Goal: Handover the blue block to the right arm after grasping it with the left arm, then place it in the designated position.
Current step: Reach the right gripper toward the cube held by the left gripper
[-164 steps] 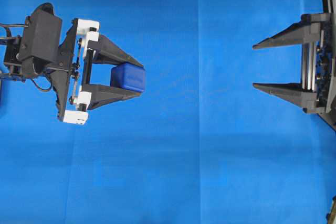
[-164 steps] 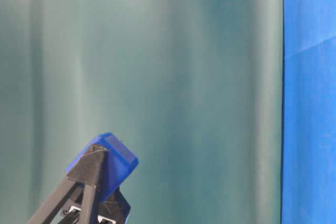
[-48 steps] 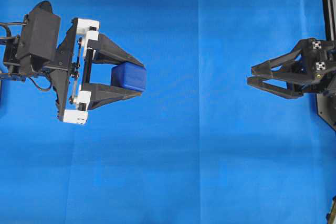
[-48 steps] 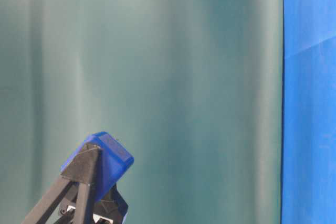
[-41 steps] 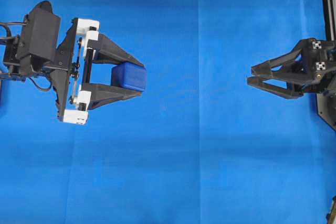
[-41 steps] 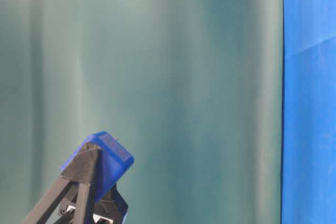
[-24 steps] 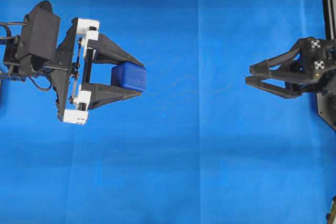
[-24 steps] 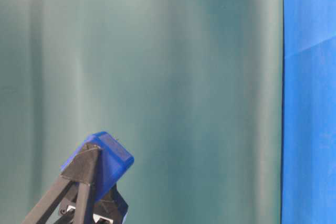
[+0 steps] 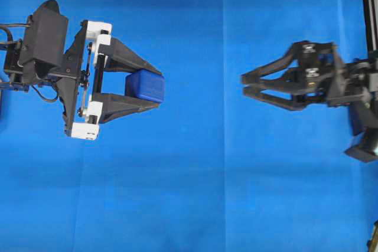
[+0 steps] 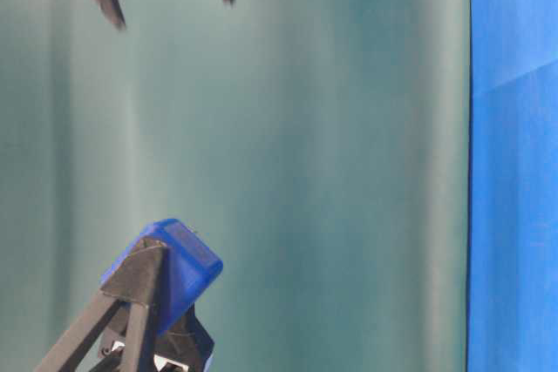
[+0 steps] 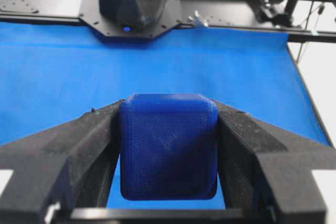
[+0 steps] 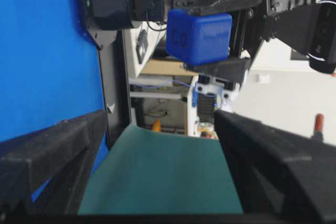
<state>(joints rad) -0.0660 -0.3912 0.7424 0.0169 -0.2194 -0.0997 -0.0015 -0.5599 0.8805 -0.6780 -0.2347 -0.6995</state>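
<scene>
The all-black right hand [image 9: 243, 85] with long pointed fingers has moved in from the table's edge toward the small dark-blue rounded cube [image 9: 144, 86], its jaws spread wide and empty. The cube sits pinched between the fingers of the white-blocked black left hand [image 9: 155, 90], held above the blue cloth [image 9: 189, 193], so the handover approach looks underway, with a clear gap left to close.

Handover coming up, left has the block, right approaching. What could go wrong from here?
1. The left gripper holds the blue block right at its fingertips, leaving little free block for the right gripper; its fingers may hit the left fingers.
2. The right gripper is open but rolled relative to the left; a skewed close could catch a rounded edge and twist the block loose.
3. The block hangs above the blue cloth; an early left release would likely drop it.
</scene>
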